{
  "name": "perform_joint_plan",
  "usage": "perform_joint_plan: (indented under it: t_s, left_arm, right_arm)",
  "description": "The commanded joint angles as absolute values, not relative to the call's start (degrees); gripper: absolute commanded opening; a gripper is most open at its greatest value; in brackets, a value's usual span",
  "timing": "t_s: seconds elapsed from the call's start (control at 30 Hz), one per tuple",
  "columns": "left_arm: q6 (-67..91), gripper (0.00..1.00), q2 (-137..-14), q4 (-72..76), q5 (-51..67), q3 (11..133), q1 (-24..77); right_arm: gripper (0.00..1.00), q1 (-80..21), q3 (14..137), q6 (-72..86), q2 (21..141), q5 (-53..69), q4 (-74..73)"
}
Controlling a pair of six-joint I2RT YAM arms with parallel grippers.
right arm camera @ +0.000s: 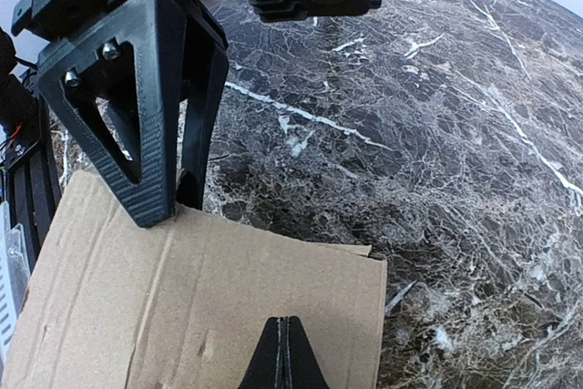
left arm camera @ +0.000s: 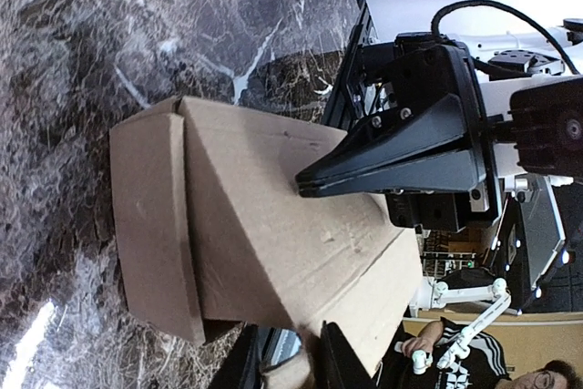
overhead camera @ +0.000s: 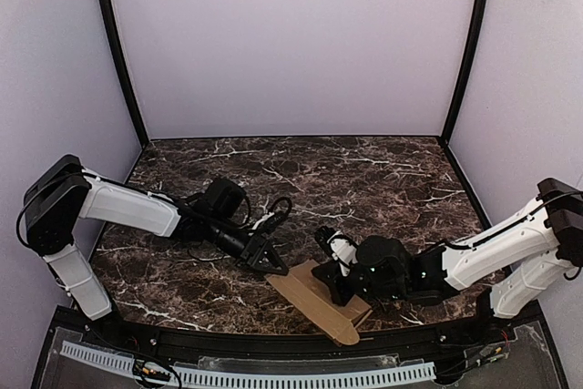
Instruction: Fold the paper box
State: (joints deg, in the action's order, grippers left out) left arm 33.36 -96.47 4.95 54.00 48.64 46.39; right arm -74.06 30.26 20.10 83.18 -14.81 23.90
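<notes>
Dark marble table (overhead camera: 364, 170), pale lilac walls (overhead camera: 291, 43)

Seen from above, the right hand (overhead camera: 332, 289) hides part of the partly folded brown cardboard box. The left hand (left arm camera: 296, 369) runs off its wrist view's bottom edge; its grip cannot be told.

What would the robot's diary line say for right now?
paper box: lying on table | left fingers: apart, astride its edge | right fingers: shut, tips on its top | fold: not finished
</notes>
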Motion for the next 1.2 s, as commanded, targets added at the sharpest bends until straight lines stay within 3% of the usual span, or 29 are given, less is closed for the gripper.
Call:
perform_joint_plan:
  t_s: [0.0, 0.67, 1.0, 1.17]
  left_arm:
    - [35.9, 0.20, -97.6, 8.7, 52.8, 45.2, 46.5]
    - [36.0, 0.15, -98.1, 11.8, 48.1, 40.2, 46.5]
    - [37.1, 0.14, -97.6, 12.5, 45.7, 39.6, 46.5]
    - [38.0, 0.14, -96.9, 12.6, 43.9, 39.4, 46.5]
  right_arm:
    - [0.00, -74.9, 31.5, 19.5, 83.9, -14.9, 23.5]
    - [0.00, -77.0, 29.6, 23.8, 85.0, -15.0, 23.5]
    - [0.02, -77.0, 31.3, 24.7, 68.7, -17.8, 9.3]
    - [0.02, -77.0, 30.0, 29.0, 60.2, -12.3, -1.7]
